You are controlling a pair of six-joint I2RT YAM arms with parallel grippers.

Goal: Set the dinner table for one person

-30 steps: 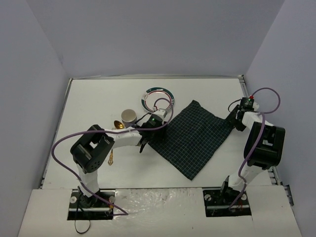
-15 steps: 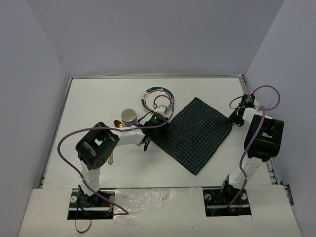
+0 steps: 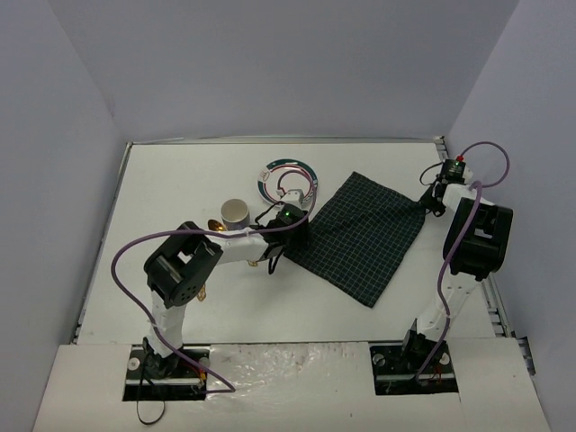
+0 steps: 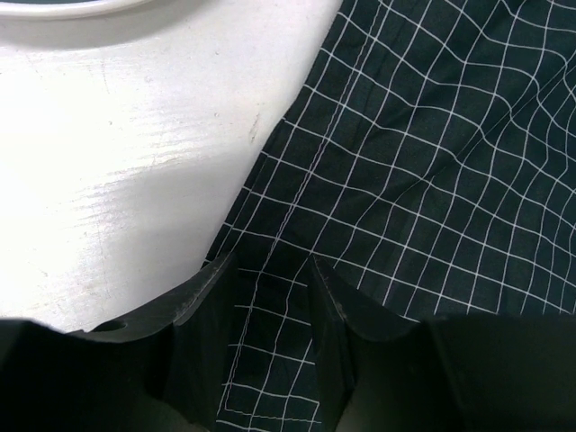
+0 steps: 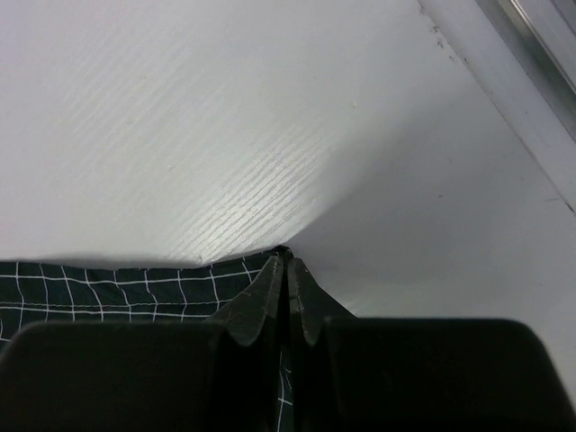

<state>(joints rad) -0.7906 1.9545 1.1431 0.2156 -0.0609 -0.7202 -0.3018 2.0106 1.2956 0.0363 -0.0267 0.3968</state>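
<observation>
The dark green checked cloth (image 3: 360, 236) lies as a diamond right of centre on the white dinner table (image 3: 171, 180). My right gripper (image 3: 427, 205) is shut on the cloth's right corner; in the right wrist view (image 5: 288, 256) its jaws meet on the cloth's tip (image 5: 108, 283). My left gripper (image 3: 284, 241) is at the cloth's left corner. In the left wrist view (image 4: 267, 261) its jaws stand apart, one on each side of the corner, and the cloth (image 4: 432, 162) lies flat between them.
A ringed plate (image 3: 288, 178) sits just behind the left gripper, its rim at the top of the left wrist view (image 4: 72, 7). A cup (image 3: 236, 212) and gold spoon (image 3: 212, 227) lie left of it, another gold utensil (image 3: 202, 290) nearer. The table's metal edge (image 5: 522, 81) is close to the right gripper.
</observation>
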